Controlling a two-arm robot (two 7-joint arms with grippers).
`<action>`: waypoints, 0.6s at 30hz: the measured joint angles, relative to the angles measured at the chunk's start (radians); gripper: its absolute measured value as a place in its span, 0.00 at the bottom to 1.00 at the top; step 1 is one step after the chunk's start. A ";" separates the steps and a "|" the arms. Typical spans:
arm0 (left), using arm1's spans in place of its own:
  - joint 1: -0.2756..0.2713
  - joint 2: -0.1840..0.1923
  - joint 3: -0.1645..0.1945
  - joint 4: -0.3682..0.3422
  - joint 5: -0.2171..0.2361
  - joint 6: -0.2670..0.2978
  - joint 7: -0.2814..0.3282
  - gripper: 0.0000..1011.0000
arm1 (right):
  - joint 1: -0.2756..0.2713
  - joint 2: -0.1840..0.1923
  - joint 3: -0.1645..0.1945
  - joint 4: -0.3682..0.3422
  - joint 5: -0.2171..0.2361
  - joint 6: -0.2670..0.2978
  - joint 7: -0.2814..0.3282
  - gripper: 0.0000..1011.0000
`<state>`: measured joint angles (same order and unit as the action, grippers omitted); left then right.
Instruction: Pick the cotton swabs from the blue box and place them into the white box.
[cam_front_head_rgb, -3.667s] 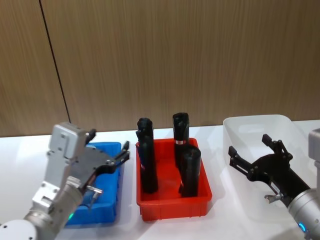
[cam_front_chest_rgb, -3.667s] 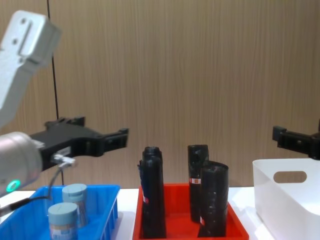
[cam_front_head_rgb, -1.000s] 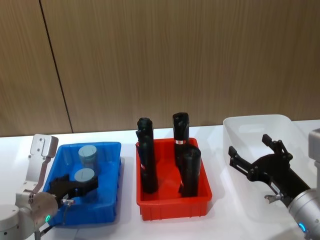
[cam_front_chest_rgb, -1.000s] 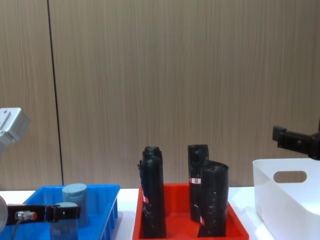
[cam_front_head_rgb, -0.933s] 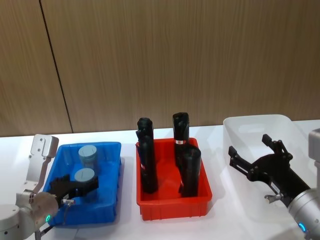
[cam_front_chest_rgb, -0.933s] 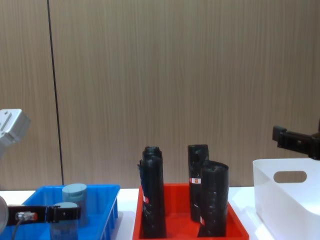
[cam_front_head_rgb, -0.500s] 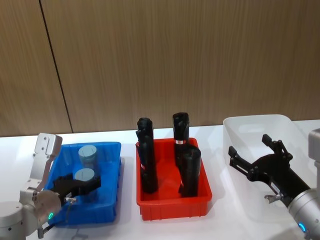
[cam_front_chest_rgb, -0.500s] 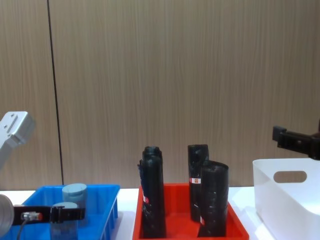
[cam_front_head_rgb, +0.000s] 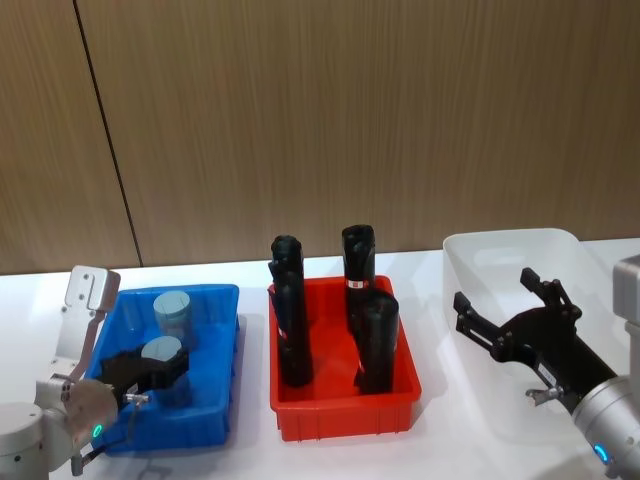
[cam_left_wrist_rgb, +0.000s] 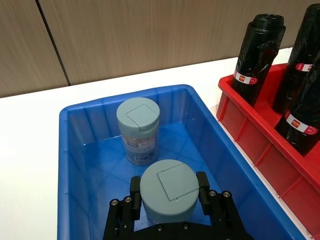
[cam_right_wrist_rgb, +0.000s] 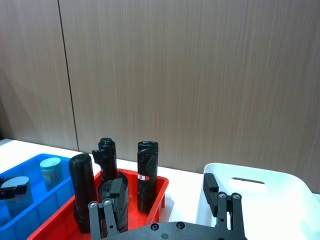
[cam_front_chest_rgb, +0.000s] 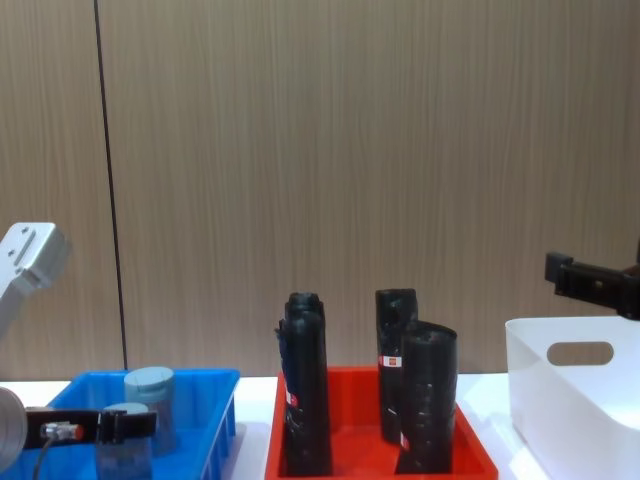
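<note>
Cotton swab jars, two with grey-blue lids, stand inside the blue box (cam_front_head_rgb: 228, 345) on our left. The far jar (cam_front_head_rgb: 172, 312) is toward the back wall and the near jar (cam_left_wrist_rgb: 168, 189) is just in front of it. Our left gripper (cam_left_wrist_rgb: 168, 191) reaches into that box, its two fingers (cam_left_wrist_rgb: 134, 192) pressed against opposite sides of the near jar just under the lid, so it has that jar in its grip. We cannot tell whether the jar's base is off the floor of the box. Beside the blue box, in the middle, the red tray (cam_front_head_rgb: 345, 425) holds four upright black rolls (cam_front_head_rgb: 378, 340) with red labels. On our right stands the white box (cam_front_head_rgb: 505, 243), well apart from both jars. Our right gripper (cam_front_head_rgb: 493, 290) hovers over its near-left part with its fingers spread wide, holding nothing.
</note>
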<state>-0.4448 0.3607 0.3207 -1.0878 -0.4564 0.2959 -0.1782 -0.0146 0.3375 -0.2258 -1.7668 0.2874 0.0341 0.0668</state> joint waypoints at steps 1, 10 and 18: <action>0.001 0.001 -0.001 0.000 0.001 -0.002 0.001 0.66 | 0.000 0.000 0.000 0.000 0.000 0.000 0.000 0.99; 0.017 0.008 -0.007 -0.025 0.000 -0.035 0.008 0.66 | 0.000 0.000 0.000 0.000 0.000 0.000 0.000 0.99; 0.042 0.023 -0.015 -0.082 -0.003 -0.090 -0.006 0.66 | 0.000 0.000 0.000 0.000 0.000 0.000 0.000 0.99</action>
<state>-0.4027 0.3836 0.3058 -1.1702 -0.4593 0.2055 -0.1841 -0.0146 0.3375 -0.2258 -1.7667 0.2874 0.0341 0.0668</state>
